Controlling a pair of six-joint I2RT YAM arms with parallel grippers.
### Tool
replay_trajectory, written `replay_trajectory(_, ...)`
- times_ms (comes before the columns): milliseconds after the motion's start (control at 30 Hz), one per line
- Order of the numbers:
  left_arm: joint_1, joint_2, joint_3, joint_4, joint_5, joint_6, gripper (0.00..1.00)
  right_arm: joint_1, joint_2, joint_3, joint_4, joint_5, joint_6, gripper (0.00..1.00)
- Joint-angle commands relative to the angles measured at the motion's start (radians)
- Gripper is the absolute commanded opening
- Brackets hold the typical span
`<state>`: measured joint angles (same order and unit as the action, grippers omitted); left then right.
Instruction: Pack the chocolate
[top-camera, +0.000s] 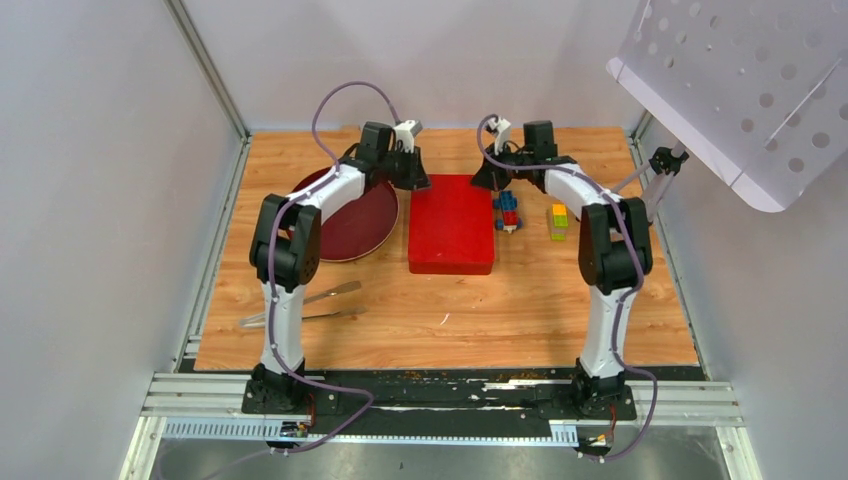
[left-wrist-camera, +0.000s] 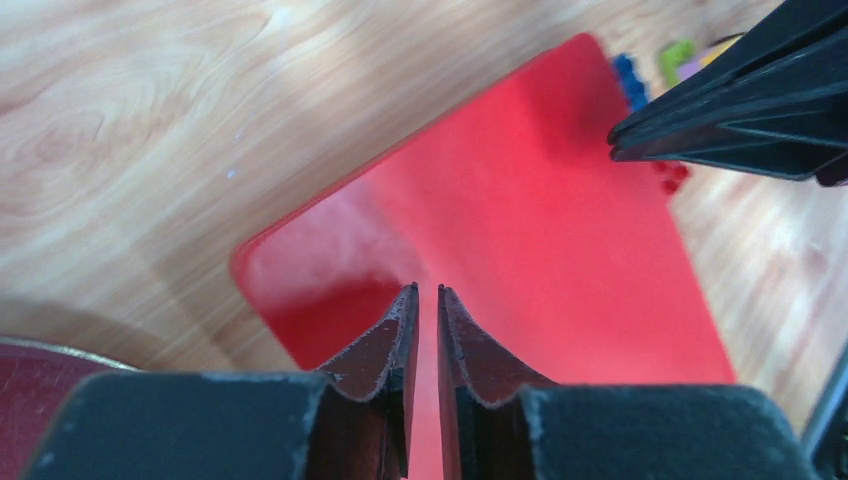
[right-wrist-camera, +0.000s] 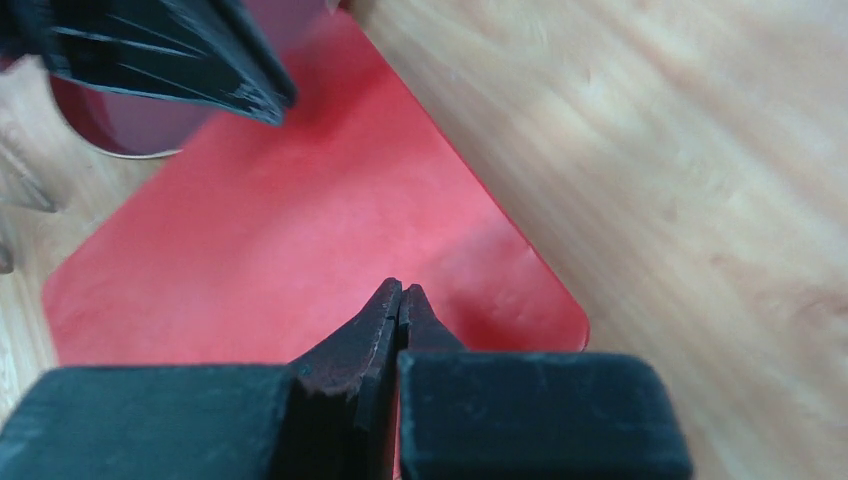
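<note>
Tongs (top-camera: 330, 294) lay nearest on the wooden table (top-camera: 520, 310), left of centre. Beyond them a red box (top-camera: 451, 225) sat between a dark red plate (top-camera: 360, 230) on its left and toy blocks (top-camera: 508, 212) on its right. At the box's far edge were both claws. The left gripper (left-wrist-camera: 427, 290) was nearly closed, with a thin slit between its empty jaws. The right gripper (right-wrist-camera: 401, 287) was clenched on nothing, tips touching. No view showed the chocolate.
</note>
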<state>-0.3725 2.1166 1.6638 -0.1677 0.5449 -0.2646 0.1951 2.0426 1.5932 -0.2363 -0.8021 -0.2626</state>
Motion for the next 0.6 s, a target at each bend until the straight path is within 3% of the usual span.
replay_trajectory(0,0.000,0.074,-0.047,-0.040,-0.135,-0.034,0.18,0.005,0.126,0.001,0.082,0.117,0.180,0.00)
replay_trajectory(133,-0.003,0.098,-0.095,-0.038,-0.141,-0.043,0.18,0.002,0.196,0.027,0.049,0.176,0.199,0.00)
replay_trajectory(333,-0.006,0.054,-0.102,-0.001,-0.084,-0.018,0.20,0.000,0.142,0.001,0.090,0.097,0.231,0.00)
replay_trajectory(567,-0.006,-0.103,0.006,0.001,-0.040,0.113,0.48,0.000,-0.113,-0.077,0.137,-0.011,0.276,0.02)
